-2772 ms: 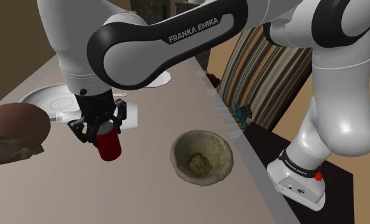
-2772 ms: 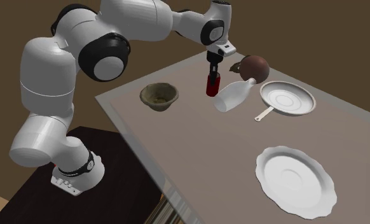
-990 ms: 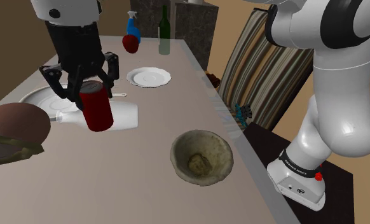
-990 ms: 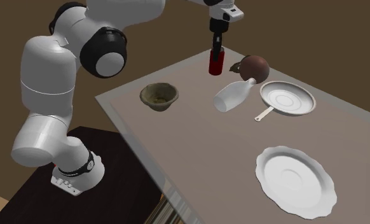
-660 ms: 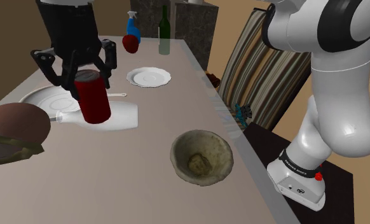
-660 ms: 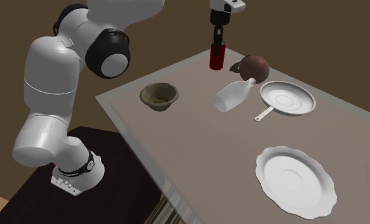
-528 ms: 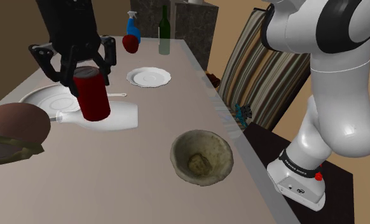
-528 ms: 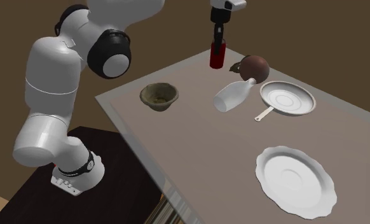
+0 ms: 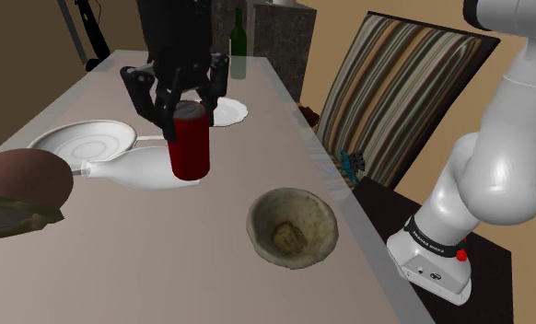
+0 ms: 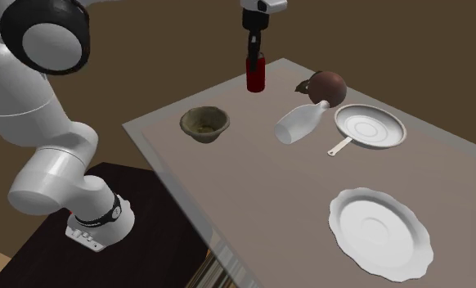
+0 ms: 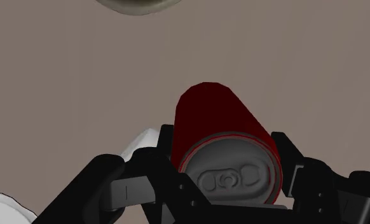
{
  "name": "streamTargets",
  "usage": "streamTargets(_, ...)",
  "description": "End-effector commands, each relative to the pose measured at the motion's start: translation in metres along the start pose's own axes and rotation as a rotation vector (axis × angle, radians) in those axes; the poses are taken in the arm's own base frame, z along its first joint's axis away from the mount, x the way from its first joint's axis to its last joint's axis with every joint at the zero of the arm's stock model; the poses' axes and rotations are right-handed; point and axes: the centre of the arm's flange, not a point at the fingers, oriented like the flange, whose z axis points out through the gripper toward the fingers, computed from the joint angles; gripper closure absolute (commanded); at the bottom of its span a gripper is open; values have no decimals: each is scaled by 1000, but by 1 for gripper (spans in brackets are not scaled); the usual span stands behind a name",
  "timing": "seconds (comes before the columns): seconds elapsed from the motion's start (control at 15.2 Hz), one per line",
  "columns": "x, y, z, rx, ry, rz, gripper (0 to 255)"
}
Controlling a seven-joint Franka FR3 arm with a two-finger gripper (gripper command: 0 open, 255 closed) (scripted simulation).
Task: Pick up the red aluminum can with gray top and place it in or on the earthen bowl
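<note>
The red can [image 9: 191, 143] hangs in the air over the table [image 9: 165, 276], a little left of centre in the shoulder view's upper half, and it has not yet reached the earthen bowl [image 9: 254, 221], which sits lower and to the right near the table's edge. The chief risk, as I judge it, is letting go too soon: dropped from here, the can would land on bare table between the bowl and the white bottle [image 9: 142, 171] lying on its side just behind it, and it could roll off. The hold is only around the upper end, so a quick sideways move might make the long body swing or slip downward. A low approach could strike the bowl's wavy rim and push it toward the near edge. The bowl also looks shallow, so a can released from high up may topple and tumble out. The claw [image 9: 189, 115] comes down from above and pinches the can, 1 finger on each side just under the gray lid. In the wrist view the lid and its pull tab face the camera, and the red body points away toward the table.
</note>
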Motion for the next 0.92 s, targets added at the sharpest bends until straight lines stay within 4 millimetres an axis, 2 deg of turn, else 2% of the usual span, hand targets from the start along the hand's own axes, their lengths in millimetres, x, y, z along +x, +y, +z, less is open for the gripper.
streamTargets(0.0,-21,13,-5,1,0,1,255)
streamTargets(0.86,-172,100,-24,1,0,1,255)
